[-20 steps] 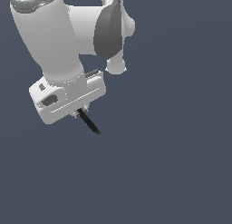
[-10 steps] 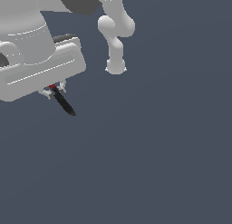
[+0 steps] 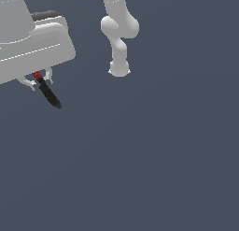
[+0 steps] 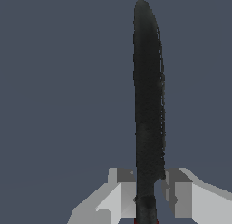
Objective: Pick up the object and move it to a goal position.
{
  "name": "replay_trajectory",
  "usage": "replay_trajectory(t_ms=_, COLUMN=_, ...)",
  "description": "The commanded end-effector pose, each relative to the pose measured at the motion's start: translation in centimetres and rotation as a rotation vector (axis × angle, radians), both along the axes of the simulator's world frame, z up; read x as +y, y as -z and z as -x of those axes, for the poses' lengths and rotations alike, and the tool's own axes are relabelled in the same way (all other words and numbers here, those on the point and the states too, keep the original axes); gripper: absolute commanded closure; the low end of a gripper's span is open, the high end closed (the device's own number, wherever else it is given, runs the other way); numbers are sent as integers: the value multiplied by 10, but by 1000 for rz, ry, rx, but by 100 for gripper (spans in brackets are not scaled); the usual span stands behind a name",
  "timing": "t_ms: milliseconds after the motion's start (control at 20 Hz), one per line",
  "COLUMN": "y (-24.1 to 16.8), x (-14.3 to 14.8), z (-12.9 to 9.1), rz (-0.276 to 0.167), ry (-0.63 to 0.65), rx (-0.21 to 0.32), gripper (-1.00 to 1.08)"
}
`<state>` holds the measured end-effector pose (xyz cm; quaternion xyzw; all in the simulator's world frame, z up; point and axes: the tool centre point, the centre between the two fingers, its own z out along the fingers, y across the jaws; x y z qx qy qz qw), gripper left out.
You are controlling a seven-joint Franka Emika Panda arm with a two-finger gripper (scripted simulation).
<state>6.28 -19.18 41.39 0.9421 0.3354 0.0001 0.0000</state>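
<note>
I have the object [image 3: 48, 91] at the exterior view's upper left: a thin stick, red at its upper end and black along the rest, slanting down toward the exterior view's right. Its red end sits above the two fingertips [image 3: 31, 84] of the pincer [image 3: 40, 80], and the black length juts out below them with its tip free. On my wrist view the object [image 4: 148, 105] runs as a long dark blade straight out from between the grey fingers [image 4: 118, 191], which press against it on either side near its base, so I read the pincer [image 4: 149, 191] as clamped narrowly on the stick. The white hand body [image 3: 32, 45] fills the corner above the grasp. Farther off, toward the exterior view's top centre, the arm's white links [image 3: 119, 31] stand on the dark grey surface [image 3: 154, 155].
</note>
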Motion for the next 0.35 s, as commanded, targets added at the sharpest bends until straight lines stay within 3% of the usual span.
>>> replay_trajectory(t_ms=0, y=-5, x=-3, z=0, rz=0, ry=-1, rx=0, gripper=108)
replay_trajectory(t_ms=300, y=-9, x=-5, z=-1, rz=0, ry=-1, rx=0, gripper=108)
